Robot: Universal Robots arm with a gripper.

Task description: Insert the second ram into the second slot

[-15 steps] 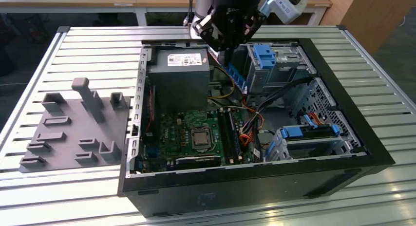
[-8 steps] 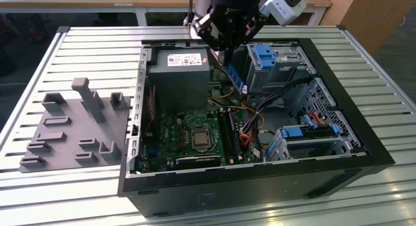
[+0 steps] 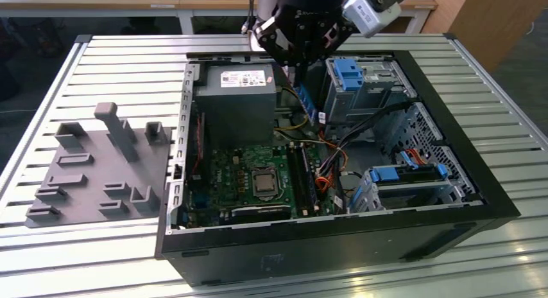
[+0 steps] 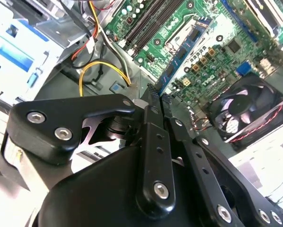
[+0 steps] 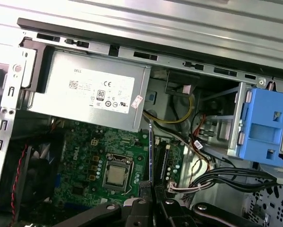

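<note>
My gripper point(image 3: 297, 74) hangs over the back of the open computer case point(image 3: 479, 189), shut on the second ram point(image 3: 302, 104), a thin dark blue stick pointing down toward the motherboard. In the first wrist view the second ram point(image 4: 185, 51) point(image 5: 151, 151) sticks out edge-on from between the shut fingertips of the gripper point(image 4: 155, 94) point(image 5: 151, 191). It hovers above the board beside the power supply. The long black memory slots point(image 3: 301, 173) point(image 5: 164, 163) point(image 4: 148, 23) lie below it, and the stick is clear of them.
A grey power supply point(image 3: 235, 99) stands close at the exterior view's left of the ram. Blue drive brackets point(image 3: 351, 73) point(image 3: 411, 173) and loose cables point(image 3: 342, 140) crowd the other side. The processor socket point(image 3: 259, 181) sits beside the slots. A grey fixture plate point(image 3: 99, 169) lies outside the case.
</note>
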